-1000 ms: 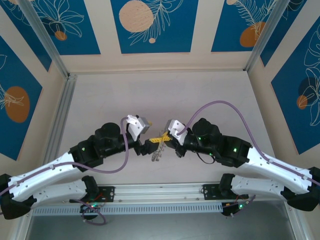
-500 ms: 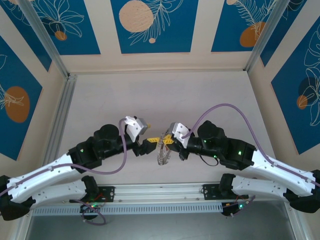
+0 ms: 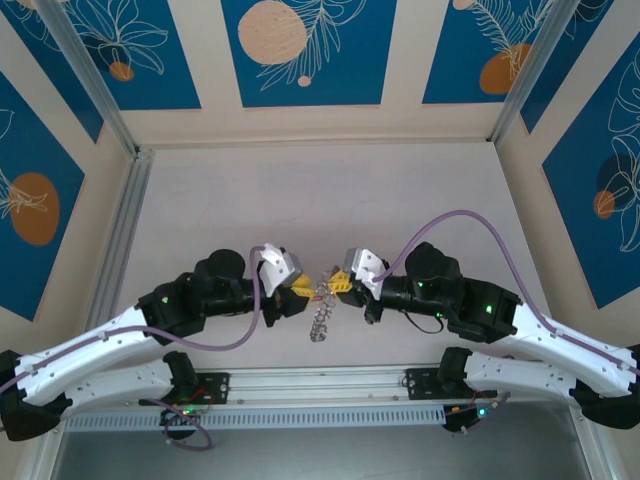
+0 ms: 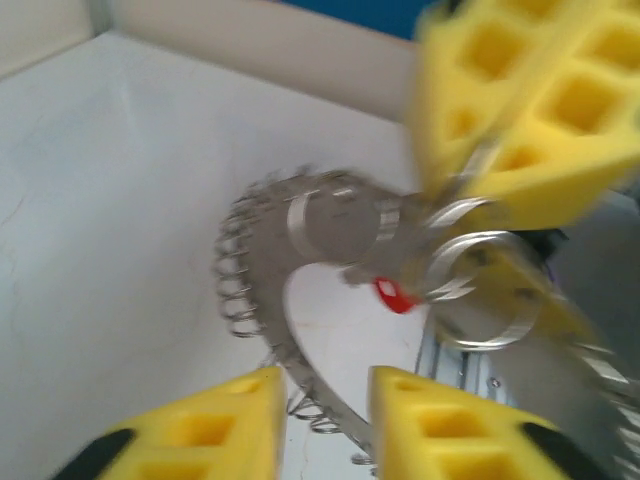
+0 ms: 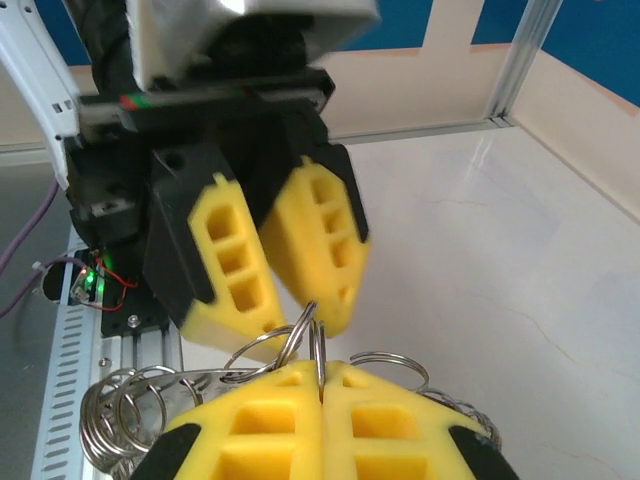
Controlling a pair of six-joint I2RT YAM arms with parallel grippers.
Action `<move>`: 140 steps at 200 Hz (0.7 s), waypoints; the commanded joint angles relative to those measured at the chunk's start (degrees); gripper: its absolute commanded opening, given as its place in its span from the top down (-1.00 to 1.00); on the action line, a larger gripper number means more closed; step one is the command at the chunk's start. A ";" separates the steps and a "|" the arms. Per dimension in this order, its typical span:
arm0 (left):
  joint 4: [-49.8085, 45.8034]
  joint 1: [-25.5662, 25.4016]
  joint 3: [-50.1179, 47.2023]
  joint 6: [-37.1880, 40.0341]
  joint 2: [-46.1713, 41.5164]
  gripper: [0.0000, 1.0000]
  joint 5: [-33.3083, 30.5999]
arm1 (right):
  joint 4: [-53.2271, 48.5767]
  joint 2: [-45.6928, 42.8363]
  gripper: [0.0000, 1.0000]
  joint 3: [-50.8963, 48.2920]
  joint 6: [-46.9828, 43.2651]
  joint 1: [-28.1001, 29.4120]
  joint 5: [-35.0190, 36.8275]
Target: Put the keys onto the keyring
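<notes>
Surface: you see it pale, running out to 12 o'clock | Walls: your blue panels with orange discs and white leaf outlines at 10, 12 and 2 o'clock | Aluminium posts at 11 and 1 o'clock | Metal rail and slotted duct at 6 o'clock

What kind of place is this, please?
Probably a robot test cell in a lab: a pale table, aluminium frame posts, blue printed wall panels, and the left arm and right arm bolted at its edge.
</notes>
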 commanded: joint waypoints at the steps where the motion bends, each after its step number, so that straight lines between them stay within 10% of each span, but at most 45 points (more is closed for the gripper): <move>1: -1.06 0.29 4.38 3.49 -2.55 0.54 11.24 | -0.22 0.03 1.00 2.27 -1.47 -0.13 -1.93; 140: -10.57 0.12 14.90 13.64 6.09 0.53 6.13 | -2.87 4.97 1.00 5.80 -3.96 -0.09 -6.32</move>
